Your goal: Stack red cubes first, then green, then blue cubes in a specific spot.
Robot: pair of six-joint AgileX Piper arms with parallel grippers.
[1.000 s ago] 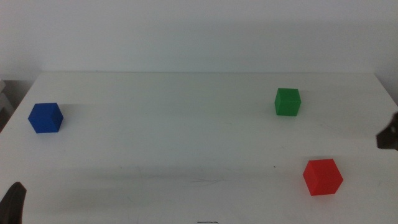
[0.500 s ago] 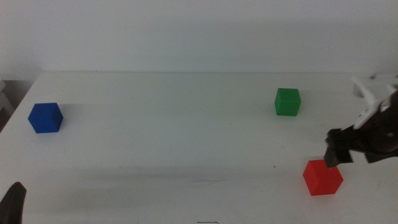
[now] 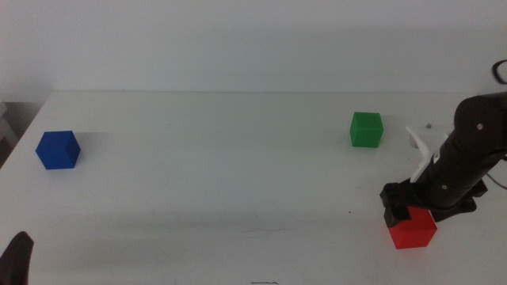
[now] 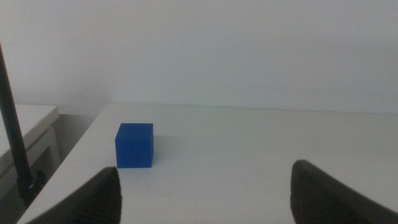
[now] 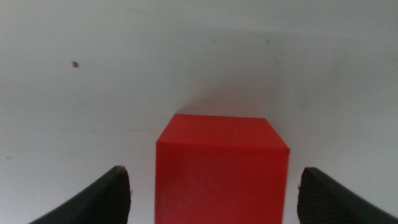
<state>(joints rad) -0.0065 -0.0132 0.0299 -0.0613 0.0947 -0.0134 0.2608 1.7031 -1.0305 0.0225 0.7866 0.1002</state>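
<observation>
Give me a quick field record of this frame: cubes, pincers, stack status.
red cube: on the table, near right, unstacked
green cube: far right, alone
blue cube: far left, alone
right pincer: over the red cube, jaws open and apart on either side of it, no contact visible
left pincer: open, waiting at the near left edge, facing the blue cube
table: plain white
stack status: not started, all three cubes apart

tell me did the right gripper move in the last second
Yes. The right gripper came in from the table's right edge, leftward and down toward the red cube, and is now over it, jaws open.
</observation>
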